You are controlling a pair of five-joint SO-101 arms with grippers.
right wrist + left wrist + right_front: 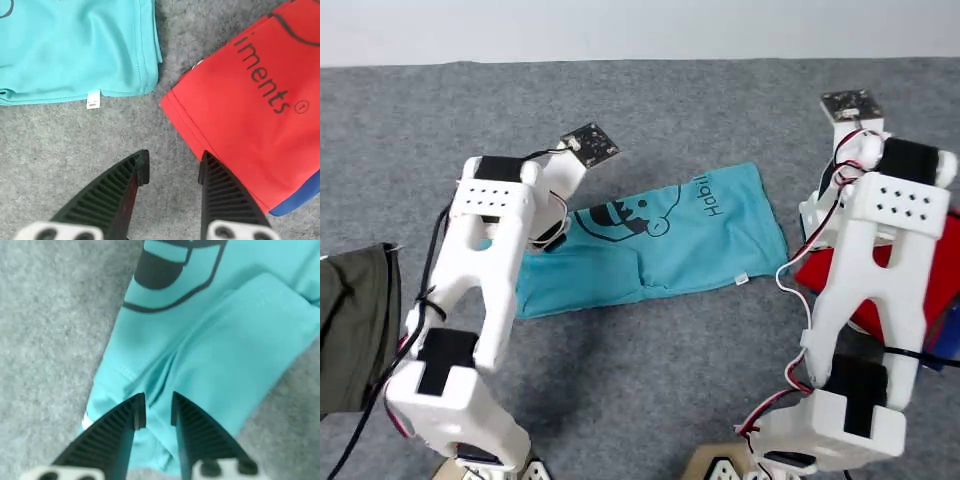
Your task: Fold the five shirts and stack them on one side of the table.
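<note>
Teal shirt (pixel 660 250), folded into a long band, lies slantwise mid-table on the grey table (pixel 670 400) in the high view, between the two arms. The left gripper (pixel 552 238) is above its end nearest an olive shirt (pixel 355 320) at the table's edge. The right arm stands above a red shirt (pixel 817 272) that rests on a blue shirt (pixel 945 345). In the left wrist view, the left gripper (pixel 155 407) has its fingers nearly together, above a ridge of the teal shirt (pixel 225 340) close to its edge. In the right wrist view, the right gripper (pixel 172 167) is spread, holding nothing, above bare table between the teal shirt (pixel 75 50), with its white tag (pixel 93 99), and the red shirt (pixel 250 100); blue cloth (pixel 300 197) peeks from beneath.
</note>
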